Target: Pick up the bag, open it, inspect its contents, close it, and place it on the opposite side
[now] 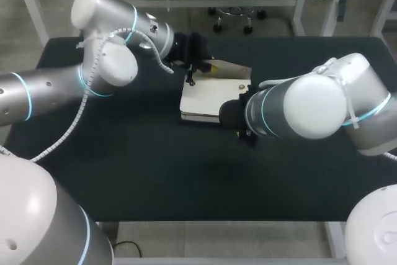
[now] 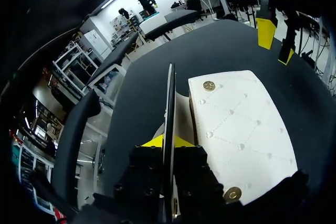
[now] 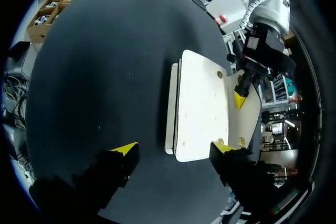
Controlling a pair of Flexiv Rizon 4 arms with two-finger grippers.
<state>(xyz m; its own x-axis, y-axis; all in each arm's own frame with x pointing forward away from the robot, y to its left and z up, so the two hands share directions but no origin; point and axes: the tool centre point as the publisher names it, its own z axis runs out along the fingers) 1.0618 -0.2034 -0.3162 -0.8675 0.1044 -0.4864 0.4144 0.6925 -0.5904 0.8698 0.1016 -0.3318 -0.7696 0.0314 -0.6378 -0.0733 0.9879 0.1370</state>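
L fingers point(image 2: 151, 142) pinch bag flap point(image 2: 170, 98); R fingers point(image 3: 125, 149) apart.

No readable txt, none on bag point(image 1: 211, 98), none on table point(image 1: 155, 172)

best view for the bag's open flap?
Right wrist view: flap shows its inner face, with the left hand pinching it. Head view: partly hidden by that hand. Left wrist view: edge-on only.
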